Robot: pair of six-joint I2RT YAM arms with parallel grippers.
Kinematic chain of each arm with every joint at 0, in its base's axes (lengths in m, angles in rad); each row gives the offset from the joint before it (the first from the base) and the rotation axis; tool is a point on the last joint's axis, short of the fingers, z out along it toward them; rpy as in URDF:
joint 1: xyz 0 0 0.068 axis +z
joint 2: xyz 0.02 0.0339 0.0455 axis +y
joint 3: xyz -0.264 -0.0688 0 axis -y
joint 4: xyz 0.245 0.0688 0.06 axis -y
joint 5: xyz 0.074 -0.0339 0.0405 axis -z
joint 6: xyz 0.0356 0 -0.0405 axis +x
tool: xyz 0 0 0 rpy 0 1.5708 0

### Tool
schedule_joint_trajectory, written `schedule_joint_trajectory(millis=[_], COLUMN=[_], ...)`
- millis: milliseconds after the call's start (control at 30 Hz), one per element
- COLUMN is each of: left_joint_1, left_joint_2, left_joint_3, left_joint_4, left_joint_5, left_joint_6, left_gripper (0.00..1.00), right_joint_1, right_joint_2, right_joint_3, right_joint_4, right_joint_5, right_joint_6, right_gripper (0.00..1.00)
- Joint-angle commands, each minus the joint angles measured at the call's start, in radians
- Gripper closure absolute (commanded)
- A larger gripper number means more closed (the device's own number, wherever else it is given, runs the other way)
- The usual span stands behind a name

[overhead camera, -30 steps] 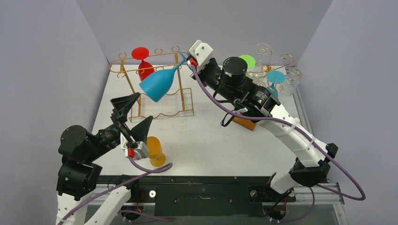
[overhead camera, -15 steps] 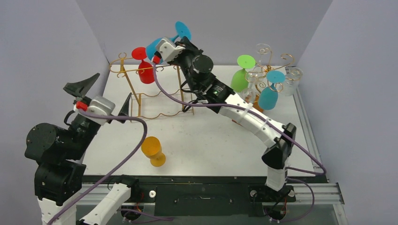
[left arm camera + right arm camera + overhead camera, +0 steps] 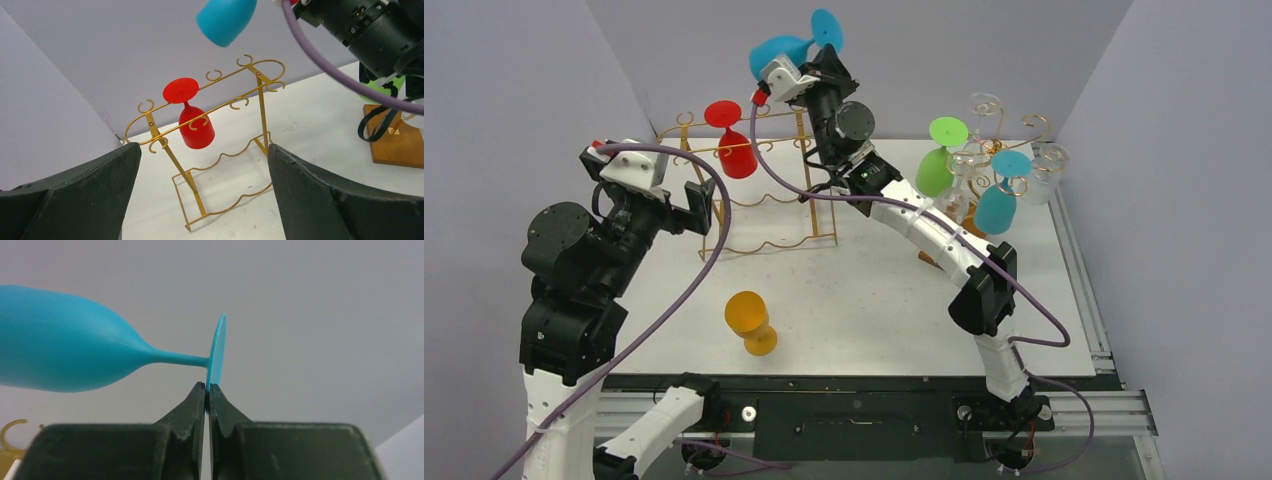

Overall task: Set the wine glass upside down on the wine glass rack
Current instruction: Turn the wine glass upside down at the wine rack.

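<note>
Blue wine glass [image 3: 65,357]: opaque, glossy; tulip bowl, thin stem, flat round foot. Location: in air above gold rack [image 3: 259,107], lying near level. Right hand [image 3: 206,386] pinching foot's edge. Left hand [image 3: 204,150] spread, empty. Likely light, stiff, slippery; may swivel in edge pinch; stem a safer hold.

Sky-blue plastic wine glass [image 3: 776,50] up in the air, tilted, bowl mouth towards 8 o'clock, disc foot towards 2 o'clock, clear above the gold wire wine glass rack [image 3: 259,100], which stands upright at 11 o'clock on the white table [image 3: 874,300]
</note>
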Motion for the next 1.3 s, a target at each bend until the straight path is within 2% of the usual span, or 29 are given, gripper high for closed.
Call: schedule_joint_trajectory(millis=[0,167,233,367,433,600,667,767,800,967,1033,1067,1267], left_joint_1=[0.002,0.003,0.004,0.020,0.037,0.062,0.064,0.065,0.065,0.066,0.068,0.075,0.148], left_joint_2=[-0.024,-0.011,0.000,0.016,0.034,0.053,0.077,0.125,0.137,0.143,0.149,0.148,0.144], left_joint_3=[-0.034,-0.029,-0.004,0.032,0.065,0.130,0.196,0.282,0.297,0.287,0.286,0.279,0.244], left_joint_4=[0.035,0.025,0.024,0.061,0.069,0.151,0.117,0.063,0.059,0.139,0.158,0.170,0.173], left_joint_5=[-0.011,0.003,-0.004,-0.004,0.058,0.296,0.362,0.389,0.391,0.536,0.609,0.629,0.746], left_joint_6=[-0.030,-0.083,-0.102,-0.131,-0.158,-0.144,-0.150,-0.327,-0.400,-0.677,-0.759,-0.792,-0.959], left_gripper=[0.04,0.03,0.04,0.04,0.04,0.03,0.01,0.00,0.05,0.05,0.00,0.03,0.04], right_joint_1=[-0.015,-0.016,-0.012,0.001,0.010,0.084,0.125,0.209,0.237,0.352,0.394,0.412,0.469], right_joint_2=[-0.066,-0.006,-0.024,-0.218,-0.333,-0.628,-0.713,-0.795,-0.822,-0.863,-0.862,-0.861,-0.810], right_joint_3=[0.018,0.056,0.001,-0.346,-0.539,-0.813,-0.865,-0.940,-0.963,-0.991,-0.997,-1.004,-0.993], right_joint_4=[0.139,0.159,0.223,0.427,0.472,0.277,0.184,0.127,0.131,0.078,0.072,0.072,0.104], right_joint_5=[-0.022,-0.049,-0.052,-0.150,-0.213,-0.379,-0.395,-0.363,-0.351,-0.287,-0.247,-0.231,-0.124], right_joint_6=[0.065,0.021,0.022,0.068,0.108,0.081,0.057,-0.023,-0.038,-0.150,-0.217,-0.262,-0.467], right_gripper=[1.00,1.00,1.00,1.00,1.00,1.00,1.00,1.00,1.00,1.00,1.00,1.00,1.00])
